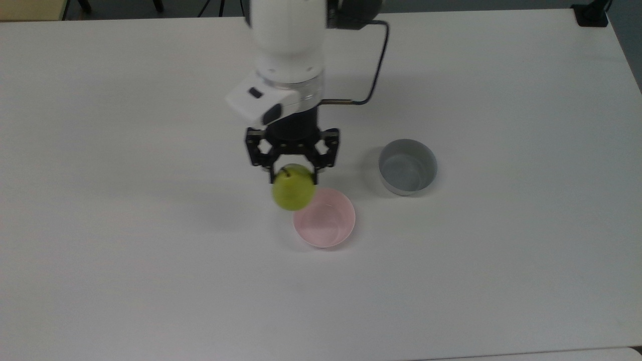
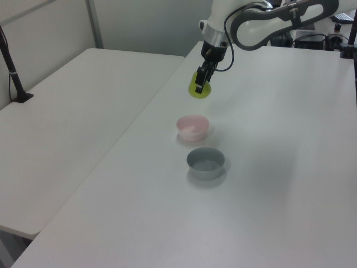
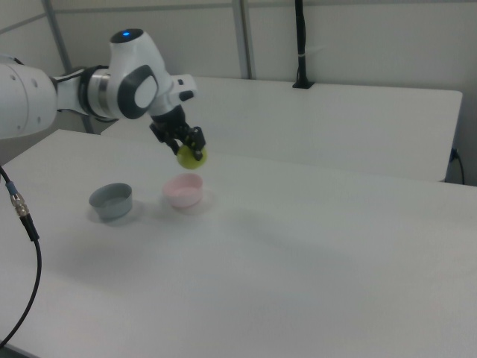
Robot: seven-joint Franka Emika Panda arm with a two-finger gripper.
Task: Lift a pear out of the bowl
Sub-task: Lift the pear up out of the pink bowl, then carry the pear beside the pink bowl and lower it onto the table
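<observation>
Looks like robotics lab or test room from my station. Two plain white tables [image 2: 83,128] pushed side by side, bare tops. Black pole clamped at table edge [image 3: 301,45], likely camera mount. Metal-framed partition panels [image 3: 246,37] behind. Loose cable [image 3: 22,224] trailing across near table. Dark equipment clutter [image 2: 279,11] at back in left view.
</observation>
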